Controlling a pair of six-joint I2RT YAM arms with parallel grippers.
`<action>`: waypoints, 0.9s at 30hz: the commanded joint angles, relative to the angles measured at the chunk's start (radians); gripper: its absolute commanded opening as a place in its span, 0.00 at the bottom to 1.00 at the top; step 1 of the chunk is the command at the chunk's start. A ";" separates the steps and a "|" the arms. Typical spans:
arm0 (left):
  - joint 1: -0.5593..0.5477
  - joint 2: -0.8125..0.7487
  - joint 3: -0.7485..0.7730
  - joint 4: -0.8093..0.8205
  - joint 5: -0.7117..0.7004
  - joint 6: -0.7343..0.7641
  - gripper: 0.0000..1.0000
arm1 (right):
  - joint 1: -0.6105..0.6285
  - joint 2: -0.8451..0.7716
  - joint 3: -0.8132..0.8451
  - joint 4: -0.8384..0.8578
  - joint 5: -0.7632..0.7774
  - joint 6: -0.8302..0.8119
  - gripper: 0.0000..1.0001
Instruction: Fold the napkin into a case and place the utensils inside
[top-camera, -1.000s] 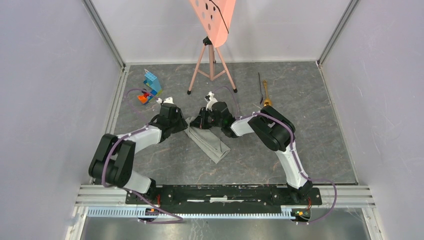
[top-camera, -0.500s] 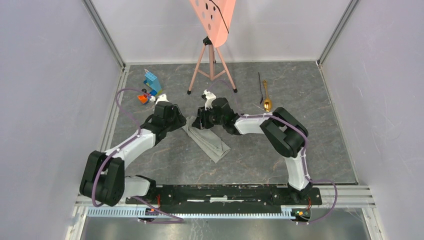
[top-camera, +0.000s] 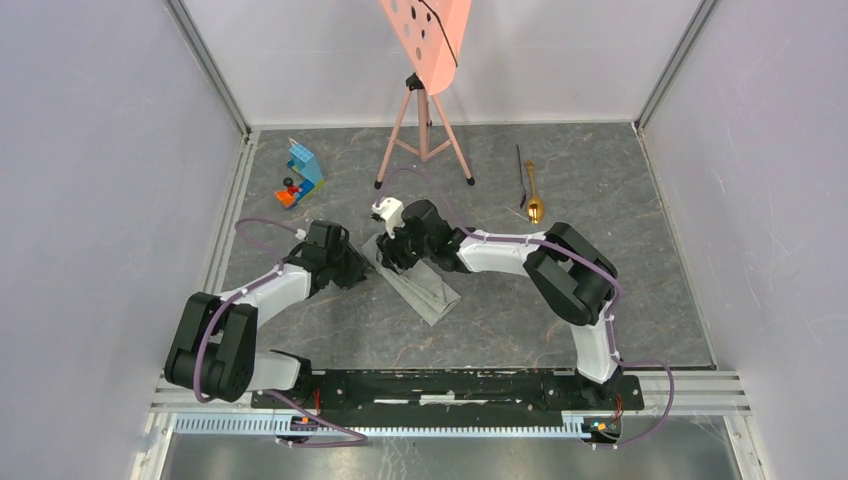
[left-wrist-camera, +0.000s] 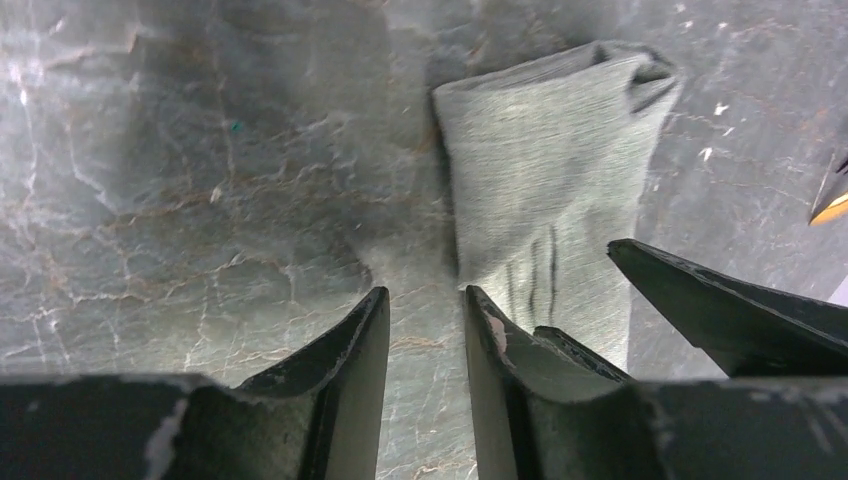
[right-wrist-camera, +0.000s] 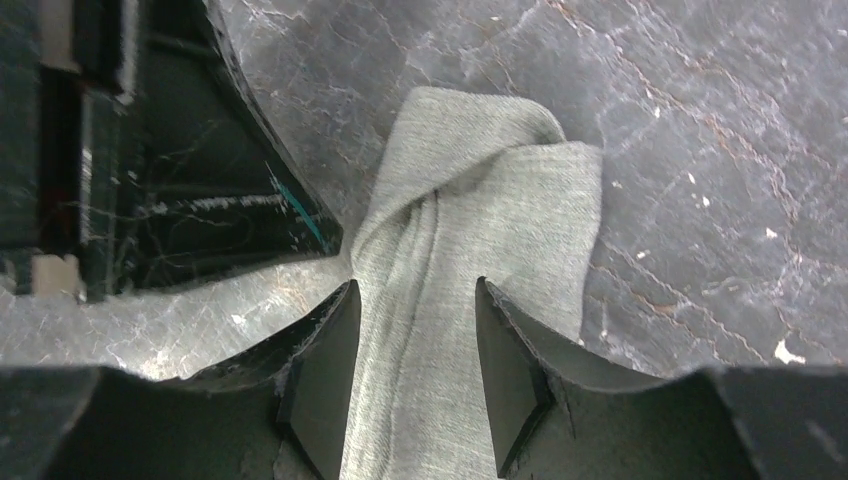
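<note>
The napkin (top-camera: 422, 288) lies as a narrow folded light-grey case, slanting across the middle of the table. My right gripper (top-camera: 392, 256) is over its far end. In the right wrist view the gripper (right-wrist-camera: 414, 292) is open, with the folded cloth (right-wrist-camera: 500, 200) showing all across the space between the fingers. My left gripper (top-camera: 360, 268) is just left of that end. It is open (left-wrist-camera: 426, 300) over bare table, with the napkin (left-wrist-camera: 545, 190) ahead and to its right. The gold spoon (top-camera: 535, 206) and the thin black utensil (top-camera: 520, 172) lie together at the back right.
A tripod (top-camera: 424, 135) carrying a pink perforated board (top-camera: 428, 35) stands at the back centre. Blue and red toy blocks (top-camera: 298, 176) sit at the back left. Grey walls close in the table on three sides. The two grippers are close together, a finger of the right one (left-wrist-camera: 720, 305) showing in the left wrist view.
The right gripper has opened and let go of the napkin's far end, rising a little and turning. The left gripper has drawn back toward the near left. The napkin has stayed put.
</note>
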 joint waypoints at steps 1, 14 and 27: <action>0.005 0.006 -0.039 0.065 0.025 -0.116 0.40 | 0.039 0.023 0.082 -0.053 0.096 -0.091 0.52; 0.005 0.054 -0.080 0.141 0.036 -0.143 0.32 | 0.075 0.101 0.206 -0.193 0.199 -0.112 0.48; 0.005 0.068 -0.103 0.179 0.047 -0.139 0.28 | 0.080 0.113 0.227 -0.201 0.193 -0.080 0.22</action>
